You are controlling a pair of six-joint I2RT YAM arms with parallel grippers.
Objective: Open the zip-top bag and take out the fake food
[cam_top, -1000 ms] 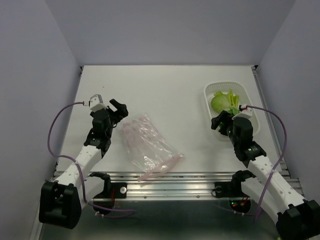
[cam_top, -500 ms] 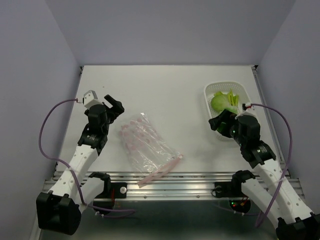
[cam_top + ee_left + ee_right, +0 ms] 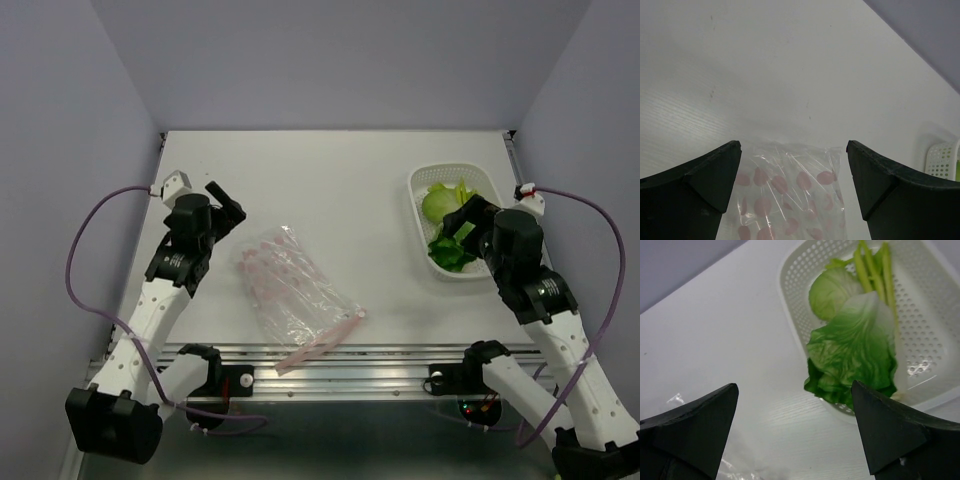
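Zip-top bag (image 3: pixel 295 290) lies flat, apparently empty, near the near edge left of centre. Fake food (image 3: pixel 437 205) sits in the white perforated basket (image 3: pixel 413 200) by the right edge, so removal looks done. Left gripper (image 3: pixel 792 150) and right gripper (image 3: pixel 795 390) both gape wide, holding nothing.

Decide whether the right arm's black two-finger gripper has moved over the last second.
Yes. In the top view the right gripper has shifted from the near-left rim of the white perforated basket toward its middle.
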